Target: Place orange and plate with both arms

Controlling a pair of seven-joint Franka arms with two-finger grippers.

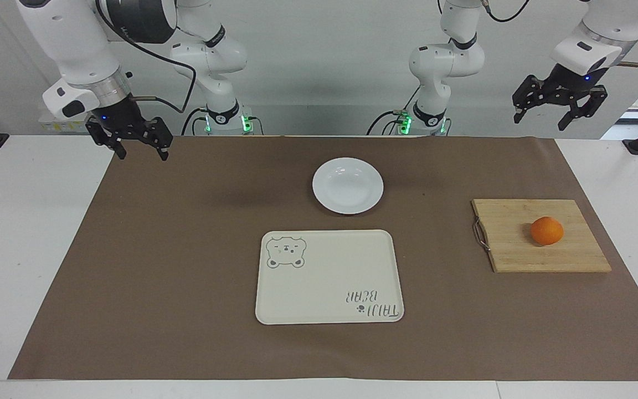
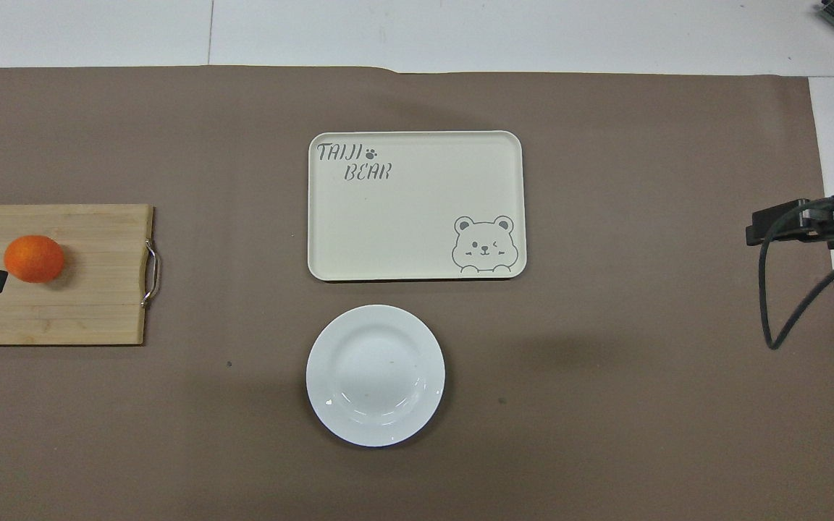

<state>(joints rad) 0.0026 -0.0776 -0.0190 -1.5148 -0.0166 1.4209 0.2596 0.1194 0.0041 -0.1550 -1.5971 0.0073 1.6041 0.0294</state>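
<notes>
While both arms wait raised, orange (image 1: 546, 230) sits mid-board (image 1: 518, 260).

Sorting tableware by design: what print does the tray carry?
Cream tray with a grey winking bear and "TAIJI BEAR" lettering; clearest in the overhead view.

orange (image 1: 546, 230) on board (image 1: 540, 255), plate (image 1: 348, 185) nearer robots than tray (image 1: 324, 277) — apart
</notes>
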